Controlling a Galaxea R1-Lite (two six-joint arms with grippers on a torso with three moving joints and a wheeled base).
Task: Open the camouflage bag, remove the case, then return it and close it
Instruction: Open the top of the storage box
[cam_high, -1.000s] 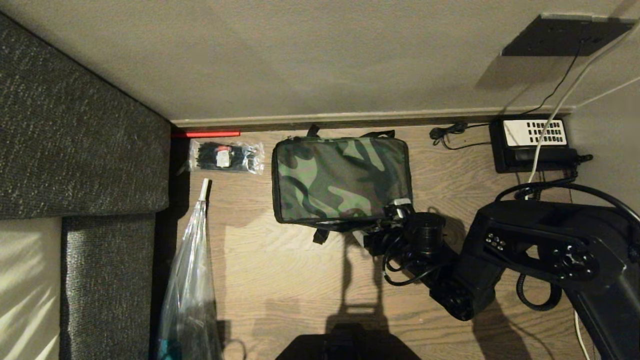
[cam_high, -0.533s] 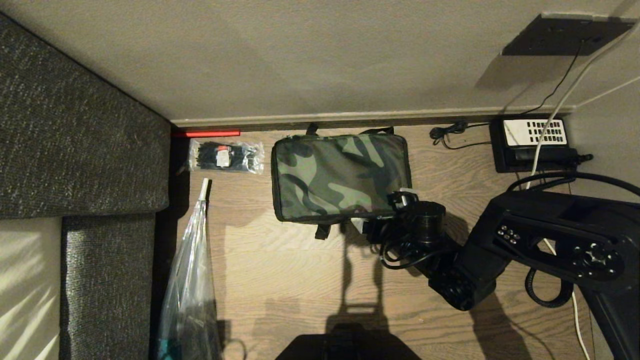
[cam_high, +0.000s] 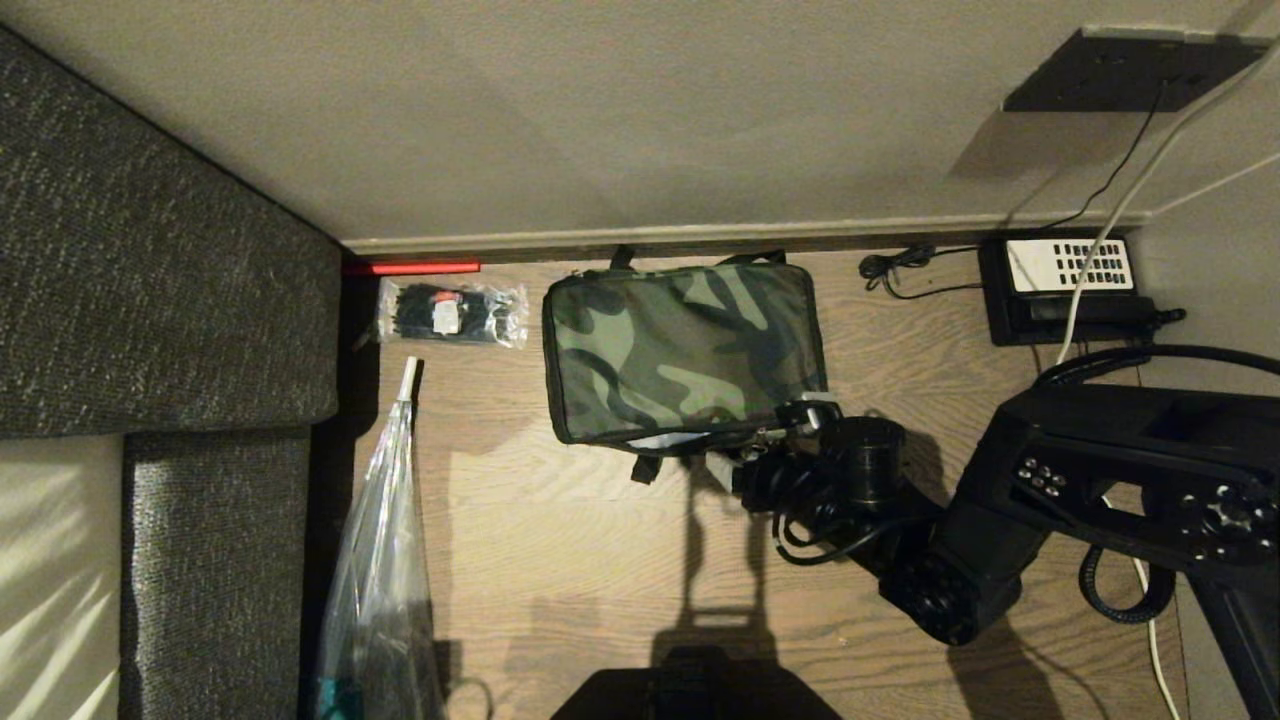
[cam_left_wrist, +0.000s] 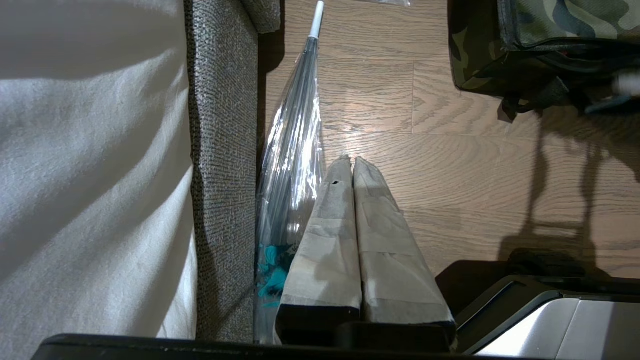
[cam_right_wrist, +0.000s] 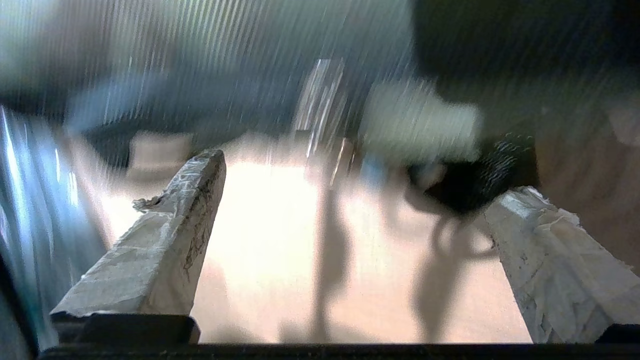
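- I see the camouflage bag (cam_high: 683, 352) lying on the floor (cam_high: 560, 560) against the baseboard, at 12 o'clock.
- Right gripper (cam_right_wrist: 350, 200) at the bag's 5 o'clock corner, fingers spread, empty.
- Left gripper (cam_left_wrist: 348, 162) fingers pressed together.

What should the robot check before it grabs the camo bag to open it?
1. Camouflage bag flat on the floor: ok.
2. Bag lid shut: ok, though a thin pale gap shows along its near edge.
3. Right gripper at the bag's near right corner: ok.
4. Right gripper wide open, holding nothing: ok.
5. Left gripper shut, parked away beside the clear plastic bag: ok.
6. Case inside the bag: cannot tell.
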